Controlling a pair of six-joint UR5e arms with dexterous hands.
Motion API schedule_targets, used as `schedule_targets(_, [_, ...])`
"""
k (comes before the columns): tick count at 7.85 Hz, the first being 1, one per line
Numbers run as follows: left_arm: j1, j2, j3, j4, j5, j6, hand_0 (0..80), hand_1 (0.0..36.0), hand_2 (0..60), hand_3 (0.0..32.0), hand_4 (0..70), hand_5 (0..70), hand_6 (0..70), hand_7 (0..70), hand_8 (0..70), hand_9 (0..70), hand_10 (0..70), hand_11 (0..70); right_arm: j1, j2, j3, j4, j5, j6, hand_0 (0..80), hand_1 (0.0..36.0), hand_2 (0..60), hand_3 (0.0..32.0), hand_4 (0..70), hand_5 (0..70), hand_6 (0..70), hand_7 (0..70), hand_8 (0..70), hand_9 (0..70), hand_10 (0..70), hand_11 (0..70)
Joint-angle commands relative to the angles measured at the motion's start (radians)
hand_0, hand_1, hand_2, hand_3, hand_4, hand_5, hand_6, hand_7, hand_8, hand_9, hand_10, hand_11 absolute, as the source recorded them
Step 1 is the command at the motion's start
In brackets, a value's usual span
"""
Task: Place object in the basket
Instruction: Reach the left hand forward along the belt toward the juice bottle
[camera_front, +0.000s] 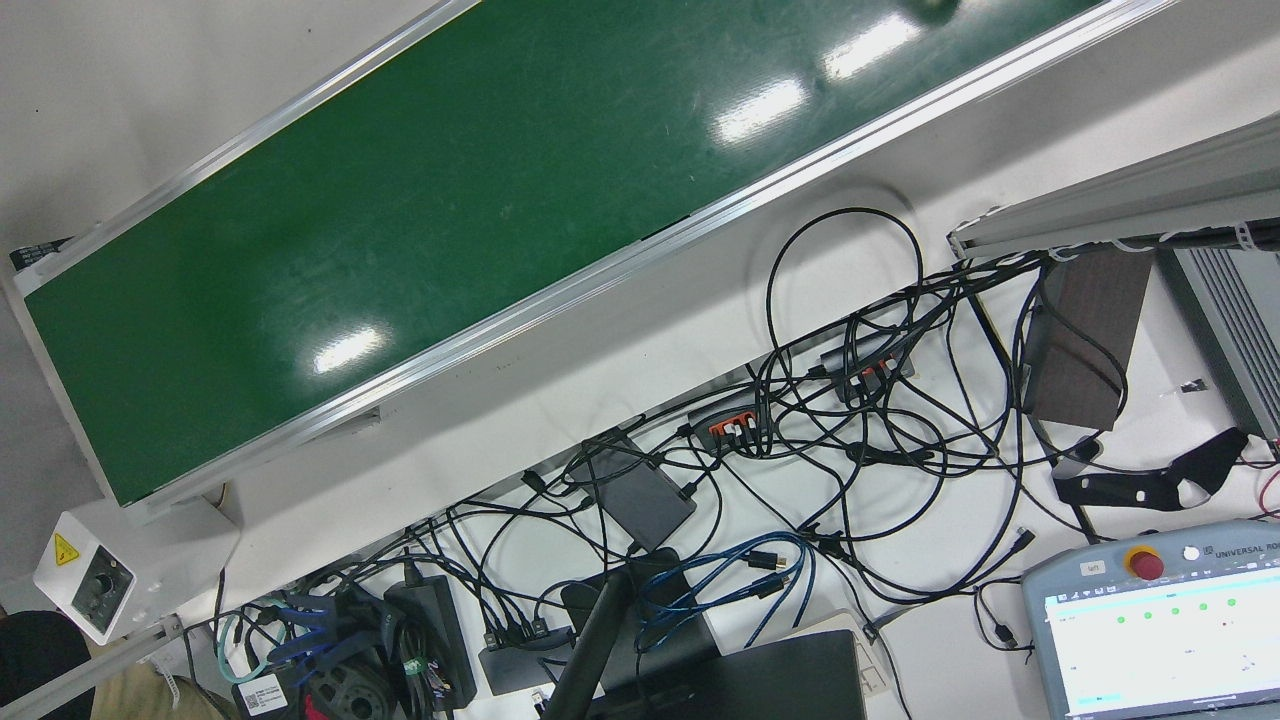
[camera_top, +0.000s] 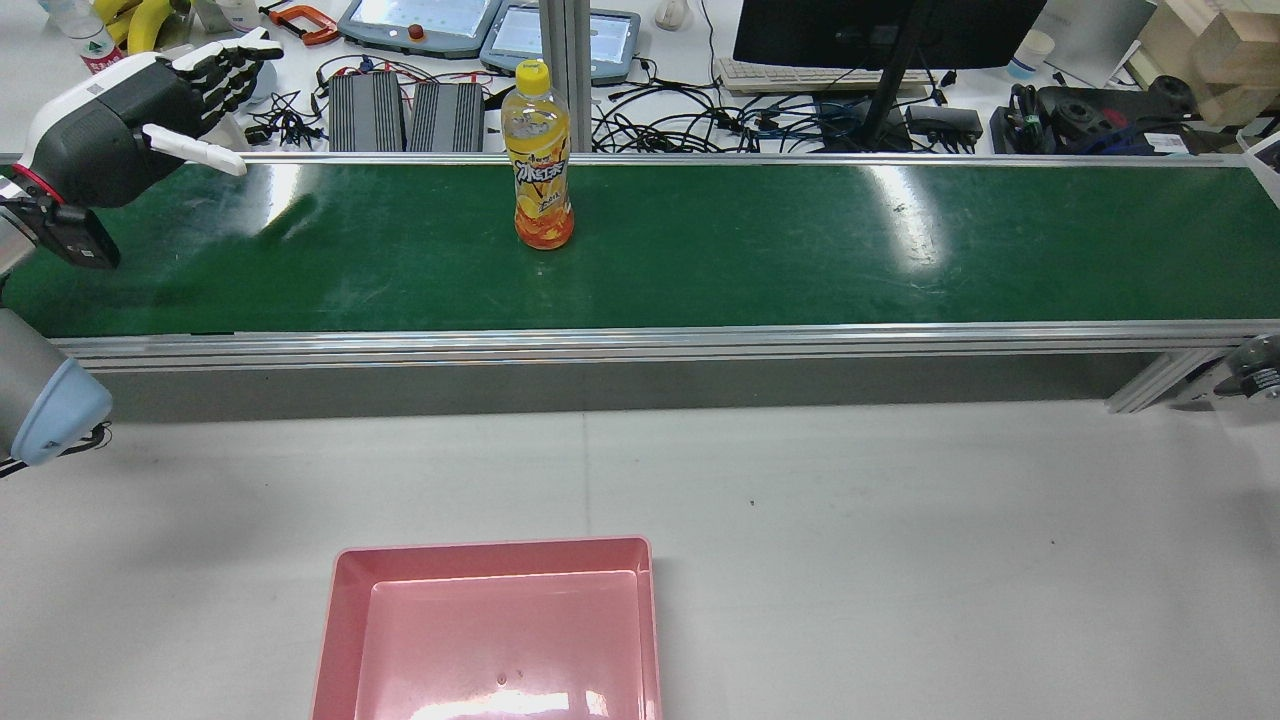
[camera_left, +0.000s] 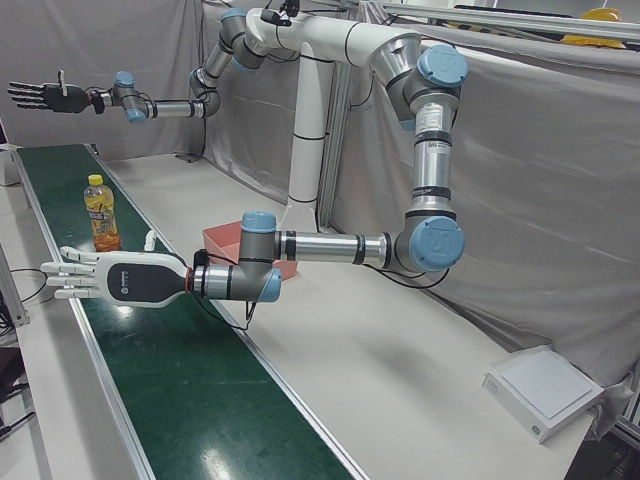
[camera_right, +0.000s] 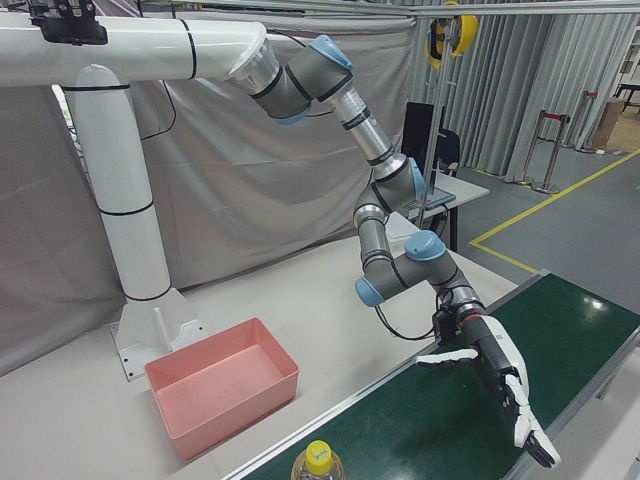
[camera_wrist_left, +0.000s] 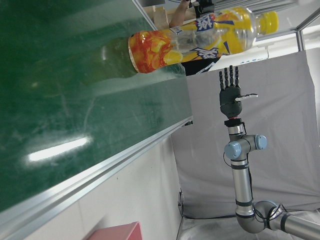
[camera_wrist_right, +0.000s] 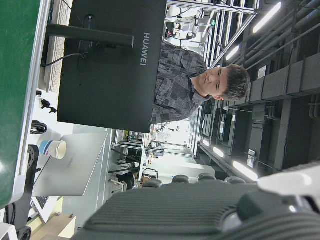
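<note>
Seen from behind the robot, the left hand (camera_top: 150, 115) hovers over the conveyor belt (camera_top: 800, 250) at the desk's far left corner. Its fingers are stretched flat and apart, and it holds nothing. To its right, well apart from it, the orange drink bottle (camera_top: 540, 160) stands upright with its yellow cap on. It is on the belt a little left of the middle, about midway across the belt's width. The pink basket (camera_top: 345, 620) sits empty at the desk's near edge, roughly in line with the bottle. The right hand (camera_left: 40, 96) is past the desk's right end and outside the rear view. It is raised high with its fingers spread and is equally empty.

By this evidence the job is at its start: nothing has been grasped, lifted or carried, and no drop made. Open white desk lies between belt and basket, and only the belt's aluminium rail (camera_top: 640, 340) must be cleared. Beyond the far edge lie teach pendants (camera_top: 420, 22), tangled cables (camera_top: 680, 120) and a monitor (camera_top: 890, 30). They are clutter behind the bottle and not in its likely path.
</note>
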Motion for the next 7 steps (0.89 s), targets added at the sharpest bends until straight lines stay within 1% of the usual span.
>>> schedule_targets(1, [0.003, -0.012, 0.004, 0.002, 0.002, -0.003, 52.8, 16.5, 0.0, 0.0, 7.4, 21.3, 0.0, 3.9, 3.0, 1.0, 0.0, 0.8, 0.0, 0.0, 0.0, 0.0, 0.0, 0.0, 0.0, 0.0, 0.0, 0.0, 0.0, 0.0, 0.0, 0.0, 0.0, 0.0, 0.0, 0.0])
schedule_targets(5, [0.017, -0.035, 0.005, 0.033, 0.002, 0.002, 53.3, 17.2, 0.0, 0.0, 8.6, 24.4, 0.0, 3.7, 3.5, 1.5, 0.0, 1.0, 0.0, 0.0, 0.0, 0.0, 0.0, 0.0, 0.0, 0.0, 0.0, 0.0, 0.0, 0.0, 0.0, 0.0, 0.0, 0.0, 0.0, 0.0])
schedule_targets(7, [0.065, -0.053, 0.006, 0.047, 0.0, 0.002, 53.6, 17.6, 0.0, 0.0, 8.3, 24.9, 0.0, 3.6, 2.8, 1.1, 0.0, 0.8, 0.0, 0.0, 0.0, 0.0, 0.0, 0.0, 0.0, 0.0, 0.0, 0.0, 0.0, 0.0, 0.0, 0.0, 0.0, 0.0, 0.0, 0.0])
